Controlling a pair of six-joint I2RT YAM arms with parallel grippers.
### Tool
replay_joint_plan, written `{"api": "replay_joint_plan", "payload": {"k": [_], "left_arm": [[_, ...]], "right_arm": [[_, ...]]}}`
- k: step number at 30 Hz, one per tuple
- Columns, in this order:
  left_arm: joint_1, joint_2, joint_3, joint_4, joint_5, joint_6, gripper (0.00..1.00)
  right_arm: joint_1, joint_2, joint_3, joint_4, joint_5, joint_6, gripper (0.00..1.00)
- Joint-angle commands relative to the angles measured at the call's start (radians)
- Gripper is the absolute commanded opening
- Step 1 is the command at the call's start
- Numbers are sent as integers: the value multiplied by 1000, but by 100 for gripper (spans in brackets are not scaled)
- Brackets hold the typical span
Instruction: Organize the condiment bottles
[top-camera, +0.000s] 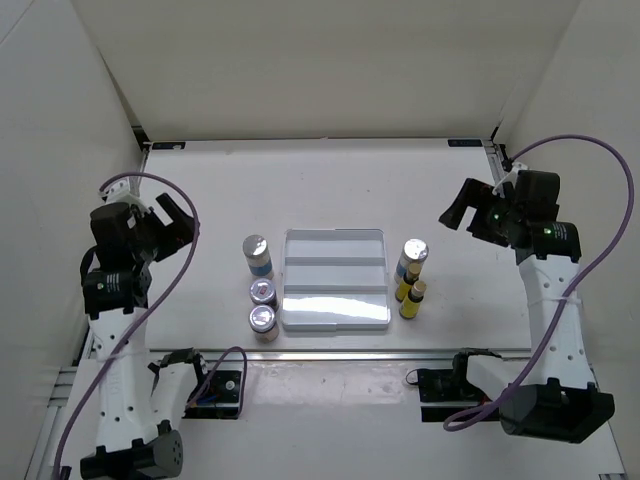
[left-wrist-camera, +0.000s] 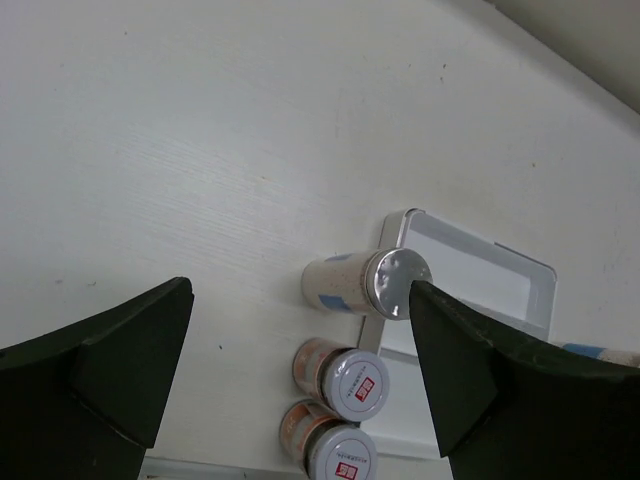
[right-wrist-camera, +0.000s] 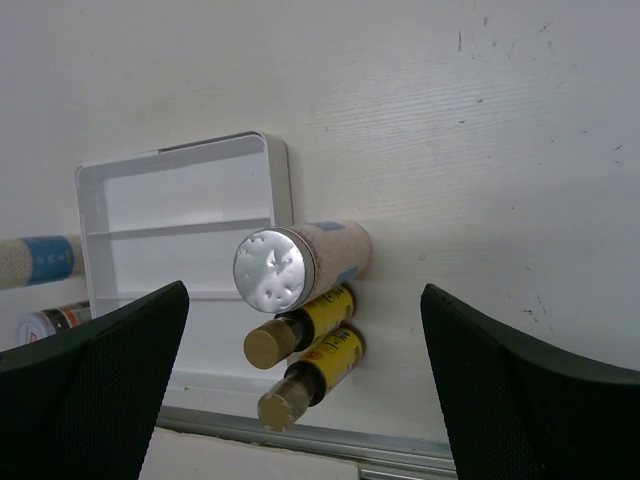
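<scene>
**Findings.** The white stepped tray (top-camera: 335, 233) holds nothing. All six condiment bottles stand on the table (top-camera: 210, 180) outside it.

- **Left of the tray:** a white blue-labelled bottle (top-camera: 257, 256), a silver-lidded jar (top-camera: 262, 292) and a second jar (top-camera: 263, 320) stand in a line just beside the rim.
- **Right of the tray:** the other white bottle (top-camera: 412, 258) stands close against one slim yellow bottle (top-camera: 404, 288) and another (top-camera: 413, 299).
- **Grippers:** the left gripper (top-camera: 175, 222) and right gripper (top-camera: 455, 208) hang raised, fingers spread wide, holding nothing.

**Judgement.** Each arm looks down on the group nearer to it, probably so that each serves its own side. Sorting has not begun.
</scene>
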Motion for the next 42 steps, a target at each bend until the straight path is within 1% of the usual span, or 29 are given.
{"api": "replay_joint_plan", "payload": {"k": [1,3,4,6,7,8,10,11,12,13,14,15,17,18,20,21,22,23,25,27,33,38,39,41,42], "left_arm": [[-13,86,-16,-33,11,-5,100],[-13,120,-16,-33,11,-16,100],[-13,158,-16,-33,11,-16,100],[-13,190,-5,-33,51,-4,100],[-13,216,-5,-33,62,5,100],[-13,232,-5,-33,62,16,100],[-13,270,6,-44,62,16,100],[-13,281,6,-44,53,16,100],[-13,290,6,-44,53,16,100],[-13,299,6,-44,65,16,100],[-13,313,6,-44,89,16,100],[-13,313,6,-44,90,25,100],[-13,322,6,-44,100,25,100],[-13,322,6,-44,100,25,100],[-13,310,6,-44,100,25,100],[-13,298,6,-44,88,25,100],[-13,298,6,-44,76,25,100],[-13,286,6,-44,76,25,100],[-13,276,6,-44,76,25,100],[-13,276,-3,-44,76,25,100],[-13,276,-4,-44,67,16,100],[-13,267,-4,-44,67,16,100],[-13,267,-4,-44,67,16,100],[-13,267,-4,-44,67,16,100],[-13,267,-4,-44,67,16,100]], "right_arm": [[-3,-11,59,-10,24,30,100],[-3,40,68,-10,-25,30,100],[-3,63,80,-10,-89,30,100],[-3,135,81,-19,-148,56,100],[-30,159,81,-19,-197,56,100],[-44,208,81,-19,-363,23,100],[-67,244,71,10,-486,10,100],[-67,253,71,32,-513,10,100],[-49,253,71,42,-504,10,100],[-28,244,81,43,-461,10,100],[0,235,94,20,-397,10,100],[72,221,110,7,-328,10,100],[152,221,156,-23,-187,-3,100],[223,235,168,-55,-51,-3,100],[276,274,194,-92,40,-14,100],[314,287,194,-103,73,-14,98],[331,296,194,-117,143,-14,98],[362,310,185,-117,180,-14,98],[385,319,171,-128,258,10,95],[407,319,147,-128,324,10,95],[407,350,111,-99,337,10,95],[407,382,76,-69,309,19,90],[407,391,64,-69,309,20,86],[407,405,64,-59,291,20,84],[407,419,64,-59,291,20,81]]}}
